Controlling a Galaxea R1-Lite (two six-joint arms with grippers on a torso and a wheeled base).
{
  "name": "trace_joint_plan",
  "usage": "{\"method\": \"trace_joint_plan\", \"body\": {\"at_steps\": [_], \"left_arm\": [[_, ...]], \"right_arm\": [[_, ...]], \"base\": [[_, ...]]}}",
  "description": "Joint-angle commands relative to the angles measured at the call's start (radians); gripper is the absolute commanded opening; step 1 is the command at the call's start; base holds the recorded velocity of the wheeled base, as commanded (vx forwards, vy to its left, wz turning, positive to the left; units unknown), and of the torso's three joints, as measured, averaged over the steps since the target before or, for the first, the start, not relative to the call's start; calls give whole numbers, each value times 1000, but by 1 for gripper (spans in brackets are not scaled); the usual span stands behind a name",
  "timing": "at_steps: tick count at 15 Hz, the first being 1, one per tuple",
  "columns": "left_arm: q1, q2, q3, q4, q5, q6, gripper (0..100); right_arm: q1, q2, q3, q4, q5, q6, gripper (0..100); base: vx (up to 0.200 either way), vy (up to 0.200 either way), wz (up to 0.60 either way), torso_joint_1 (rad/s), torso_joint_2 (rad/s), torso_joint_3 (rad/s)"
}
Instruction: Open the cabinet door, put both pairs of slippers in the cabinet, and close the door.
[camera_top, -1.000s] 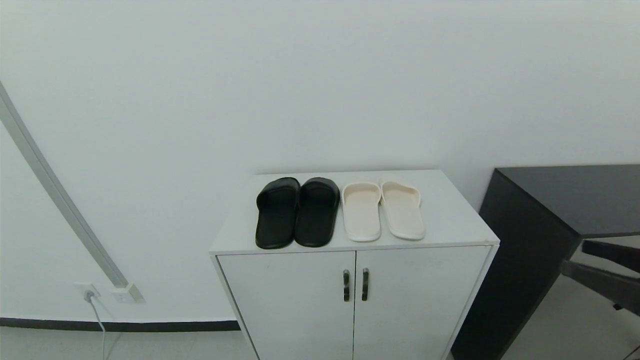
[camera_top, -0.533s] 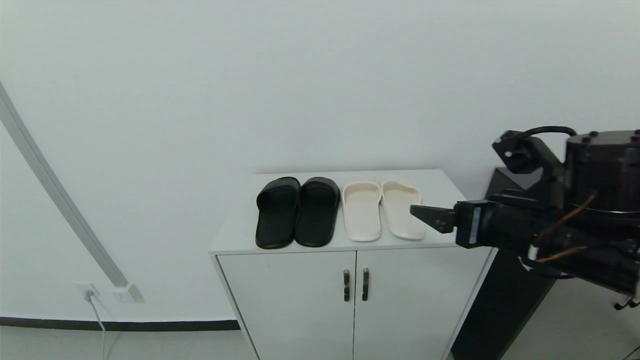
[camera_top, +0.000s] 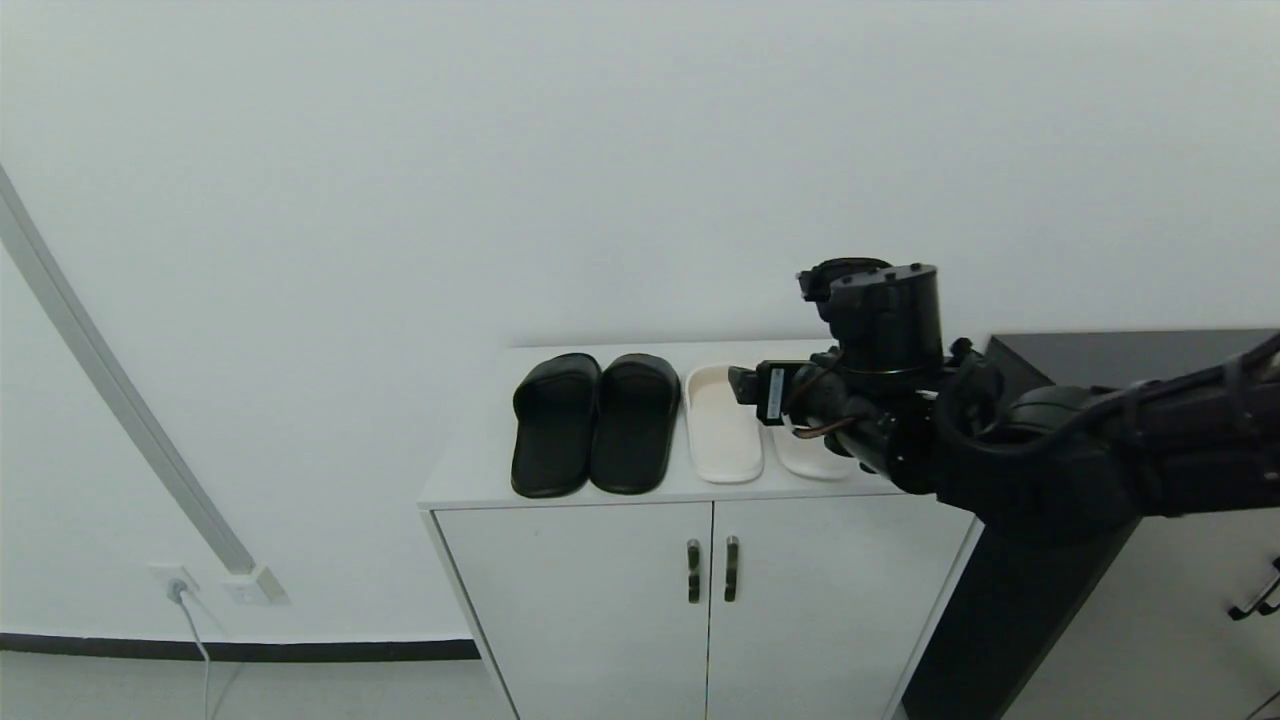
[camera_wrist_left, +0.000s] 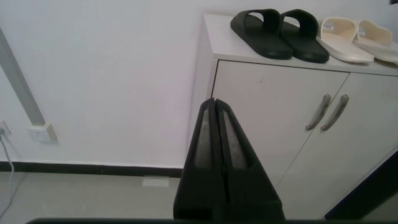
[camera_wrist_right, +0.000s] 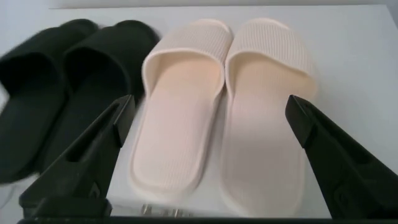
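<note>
Closest to you, your left tool (camera_wrist_left: 214, 102) hangs low in front of the cabinet (camera_top: 580, 600), well apart from it. Its two fingers are pressed flat together and it holds nothing. It looks like it is waiting there for its turn. Next come the cabinet doors. Both are shut, and the two handles (camera_top: 691, 570) sit side by side in the middle, where the doors meet. That lets you pull either door from the same spot. I think a door has to be opened before any slipper can go inside, and that step is not done yet. On top of the cabinet, the black slippers (camera_top: 595, 425) lie on your left and the white slippers (camera_top: 722, 430) lie just beside them on your right. Each pair has its two slippers touching, with heels toward you and toes toward the wall (camera_top: 600, 180). Lying so close, each pair could be squeezed and lifted as one. Your right tool (camera_wrist_right: 210, 109) is over the white pair with its fingers spread wide, and it holds nothing. It does not touch the slippers yet. It looks set to close on both white slippers together.
</note>
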Motion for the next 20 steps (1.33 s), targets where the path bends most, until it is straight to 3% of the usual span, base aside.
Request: {"method": "trace_joint_plan", "body": {"at_steps": [1,13,18,19,20], "left_arm": [[-1,1,0,0,1,0,0],[0,1,0,0,1,0,0],[0,1,0,0,1,-2,0],[0,1,0,0,1,-2,0],[0,1,0,0,1,-2,0]], "right_arm": [[-23,160,-115,0,-10,-29,100],[-100,453,-508,84,-45,-35,100],[-128,528,-623,86,-44,-96,100],[-129,531,-626,84,-44,-113,0],[-129,529,-626,84,-44,-115,0]], "base": [[0,0,0,0,0,0],[0,0,0,0,0,0],[0,0,0,0,0,0],[0,0,0,0,0,0],[0,0,0,0,0,0]]}}
